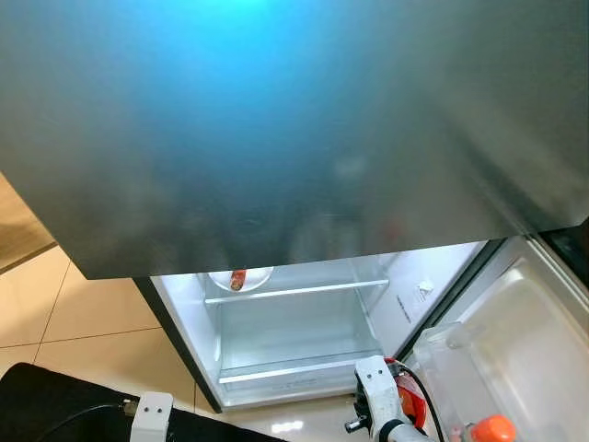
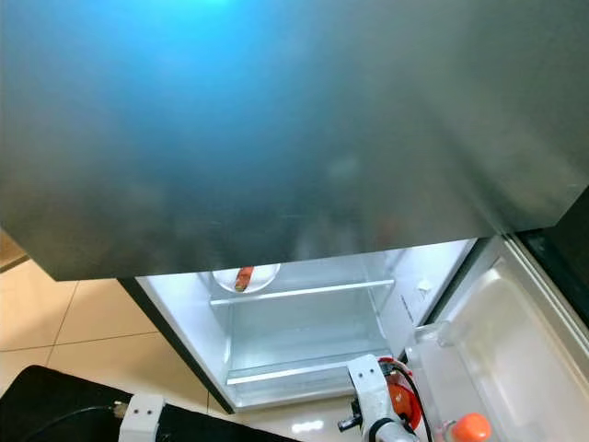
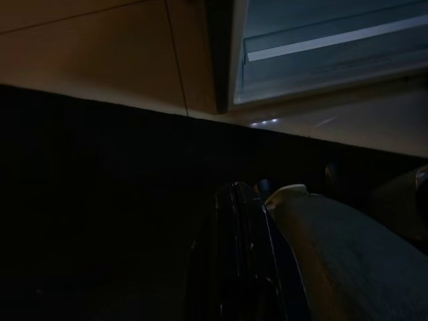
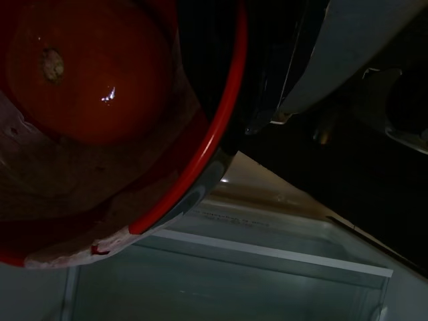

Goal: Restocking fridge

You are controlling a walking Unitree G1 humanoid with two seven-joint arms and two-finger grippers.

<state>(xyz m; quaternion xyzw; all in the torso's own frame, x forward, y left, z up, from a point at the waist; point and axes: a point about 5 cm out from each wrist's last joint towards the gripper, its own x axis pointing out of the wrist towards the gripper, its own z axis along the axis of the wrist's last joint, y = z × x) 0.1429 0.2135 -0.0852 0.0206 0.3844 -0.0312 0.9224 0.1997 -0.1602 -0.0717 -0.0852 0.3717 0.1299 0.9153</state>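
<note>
One tomato (image 4: 80,73) in red-rimmed bowl (image 4: 200,167).

A broad grey panel (image 1: 276,120) fills the upper part of both eye views, its surface brushed and dull, with a blue glow of reflected light near its top edge. Below its lower edge, to the left, lies a floor of pale beige tiles (image 1: 83,318) with thin dark grout lines. A strip of wood-toned surface (image 1: 17,230) shows at the far left, just above the tiles. Bright white light spills from the opening under the panel, and a small glare spot (image 1: 287,426) shines on the glossy floor before it.
</note>
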